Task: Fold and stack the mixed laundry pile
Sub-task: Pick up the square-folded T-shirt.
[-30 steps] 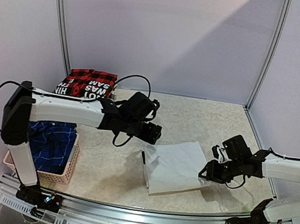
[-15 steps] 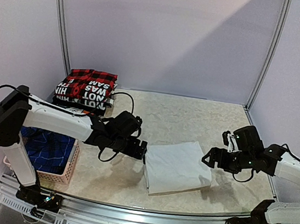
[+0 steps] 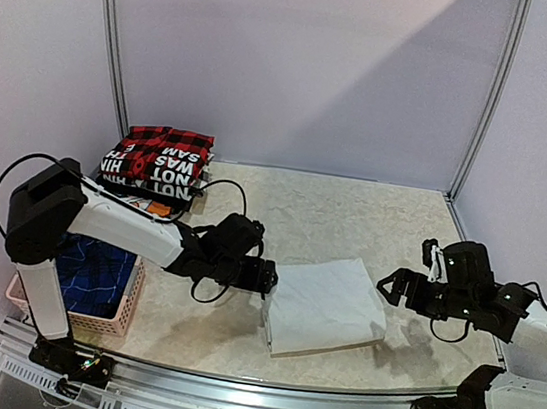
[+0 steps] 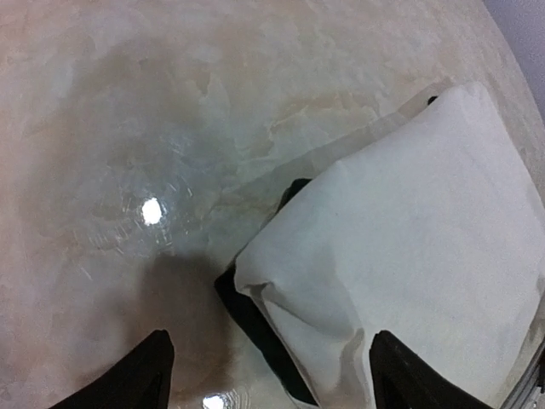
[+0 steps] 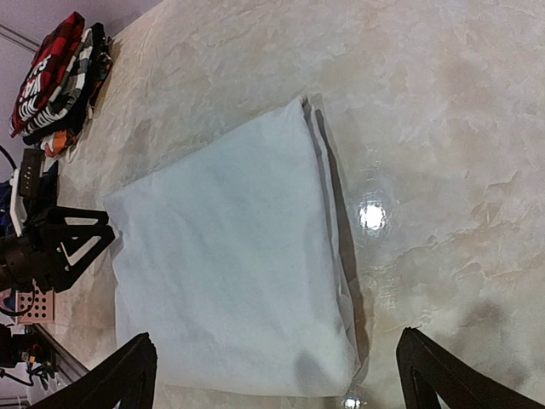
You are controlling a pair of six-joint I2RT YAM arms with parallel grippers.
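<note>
From above, the white T-shirt (image 3: 326, 305) lies folded flat on the tabletop (image 3: 353, 215) between the two arms. The left jaws sit low, just beside its left edge, and the right jaws are near its right edge but apart from it. Well behind the left jaws stands a stack topped by the red-and-black plaid shirt (image 3: 169, 140). The pink basket (image 3: 98, 315) by that arm's base holds a blue plaid piece (image 3: 93, 272).

In the left wrist view, the left jaws are spread wide and hold nothing. A corner of the T-shirt (image 4: 409, 239) lies just ahead of them, closer to one fingertip (image 4: 400, 375) than the other. A dark strip (image 4: 255, 328) peeks out beneath the white.

In the right wrist view, the right jaws also gape wide and are empty. The T-shirt (image 5: 230, 256) spreads ahead of them, between the two fingertips (image 5: 128, 375), with its layered edge turned their way.

The folding of this piece looks finished, so the step in hand is probably moving it to the stack. That would mean closing on all the layers at an edge, dark part included, so the fold holds when it is lifted.
</note>
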